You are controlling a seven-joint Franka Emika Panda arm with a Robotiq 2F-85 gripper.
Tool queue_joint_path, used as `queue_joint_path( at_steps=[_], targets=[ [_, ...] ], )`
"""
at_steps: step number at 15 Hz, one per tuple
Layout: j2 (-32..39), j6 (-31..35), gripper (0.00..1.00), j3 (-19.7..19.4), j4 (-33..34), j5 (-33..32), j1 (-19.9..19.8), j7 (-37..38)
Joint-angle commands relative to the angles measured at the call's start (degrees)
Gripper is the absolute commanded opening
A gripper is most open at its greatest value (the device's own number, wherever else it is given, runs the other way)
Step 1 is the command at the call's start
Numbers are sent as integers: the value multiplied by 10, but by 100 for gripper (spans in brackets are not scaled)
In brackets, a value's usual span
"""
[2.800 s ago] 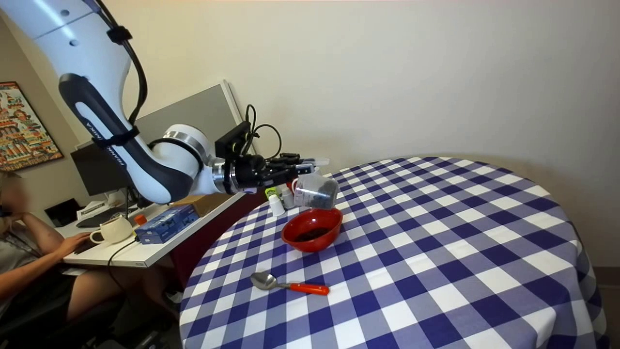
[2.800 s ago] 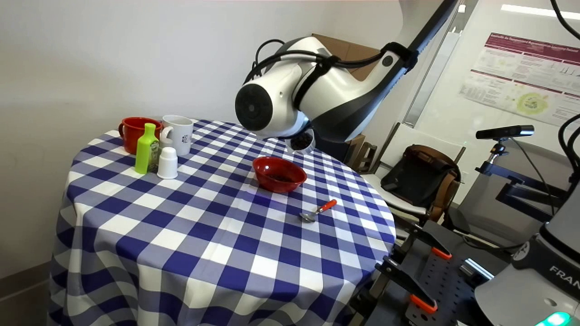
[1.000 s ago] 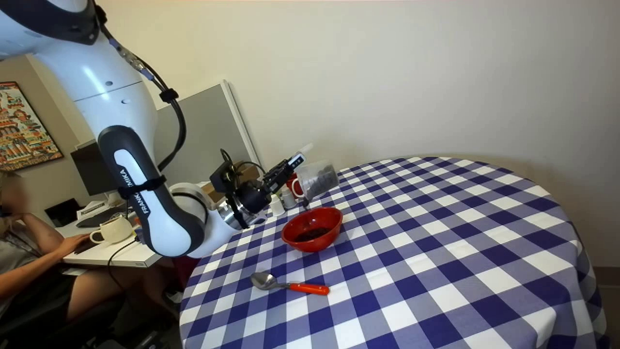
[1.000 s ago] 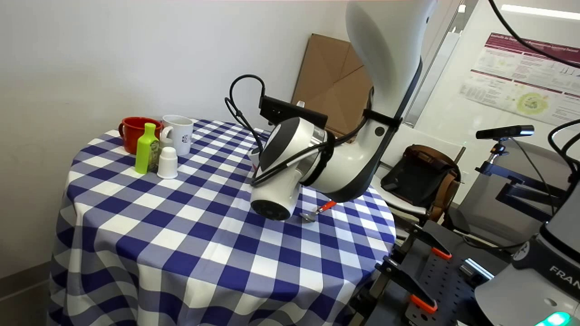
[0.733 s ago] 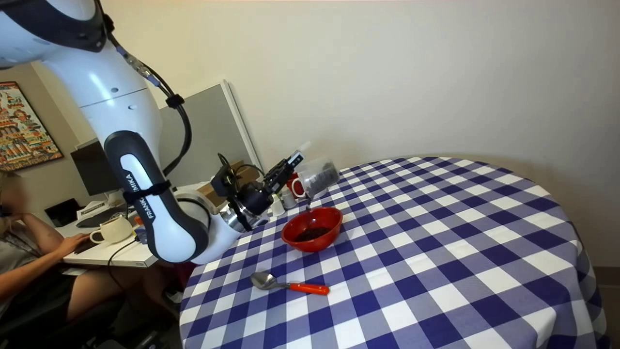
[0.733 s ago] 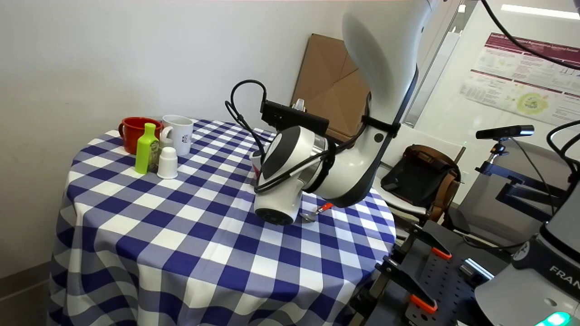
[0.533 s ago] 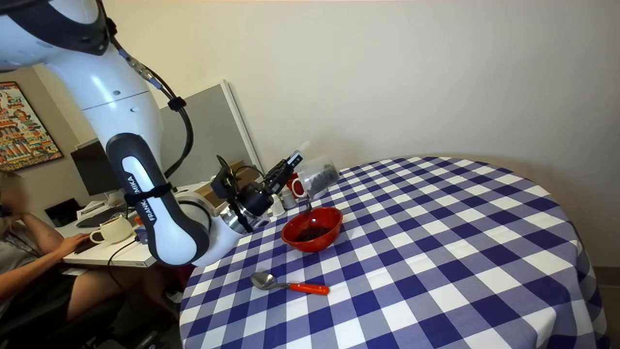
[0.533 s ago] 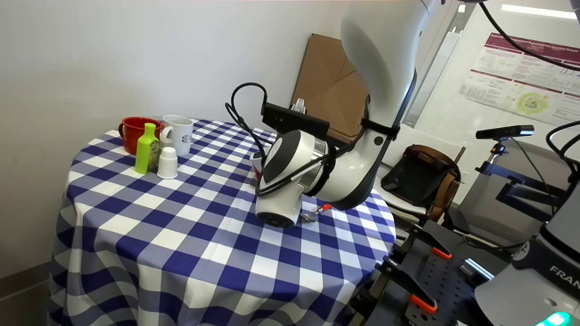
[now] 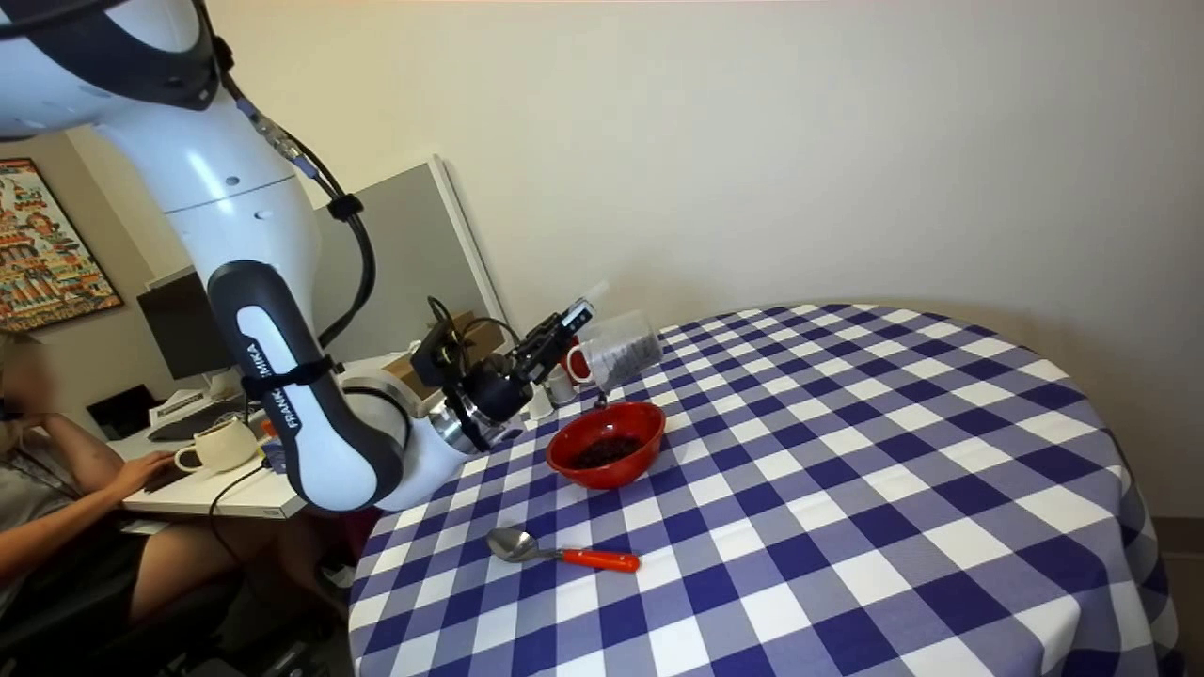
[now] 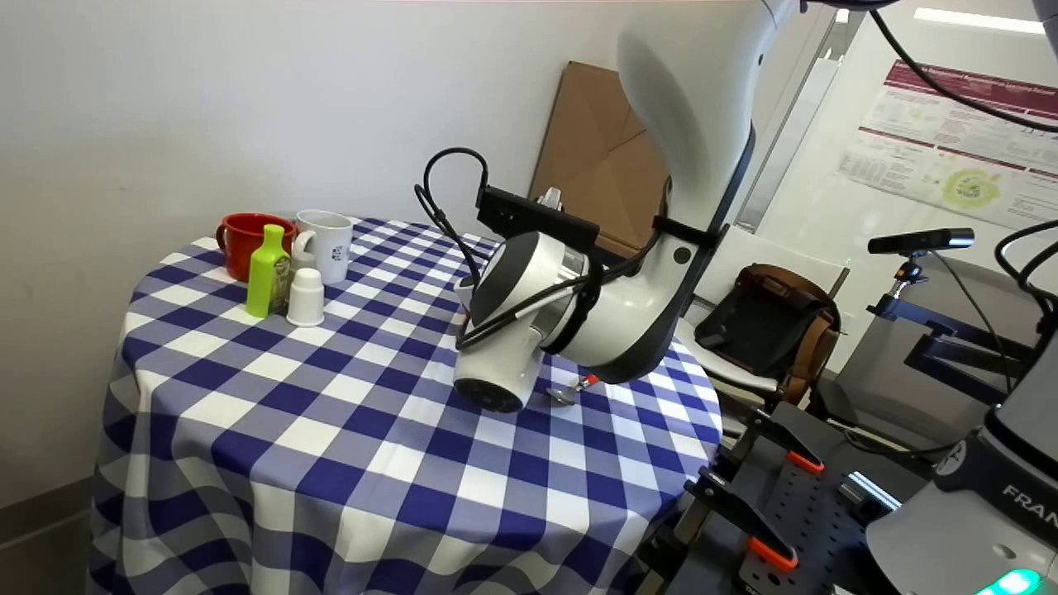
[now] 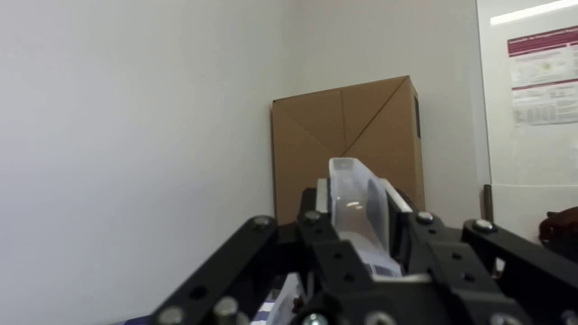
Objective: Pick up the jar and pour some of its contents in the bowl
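Note:
The translucent jar [image 9: 623,348] hangs tilted above the bowl, with dark contents inside. Dark bits fall from its low side towards the bowl. My gripper [image 9: 576,315] is shut on the jar's handle; the wrist view shows the clear handle between the fingertips [image 11: 360,195] and a bit of the jar's wall [image 11: 282,302] with dark pieces. The red bowl [image 9: 564,461] stands upright on the table with a dark heap in it. In an exterior view my arm hides nearly all of the bowl, and only a sliver of the jar [image 10: 464,289] shows.
A spoon with an orange handle [image 9: 597,560] lies near the bowl. A red mug [image 10: 248,244], a white mug [image 10: 331,248], a green bottle [image 10: 266,277] and a white container [image 10: 306,299] stand together near the wall. A person sits at a desk [image 9: 273,494] beside the table.
My wrist has swung down and tilted the jar since the oldest frames. Dark bits have begun falling, and the heap in the bowl looks larger. Lately the jar has only shifted slightly.

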Motion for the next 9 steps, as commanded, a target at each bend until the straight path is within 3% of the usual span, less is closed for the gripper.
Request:
queue_joint_path(
  at_steps=[1,9],
  targets=[
    [1,22,8,22,36,55,-20,0],
    [0,74,8,51,135,222,-44,41]
  ],
)
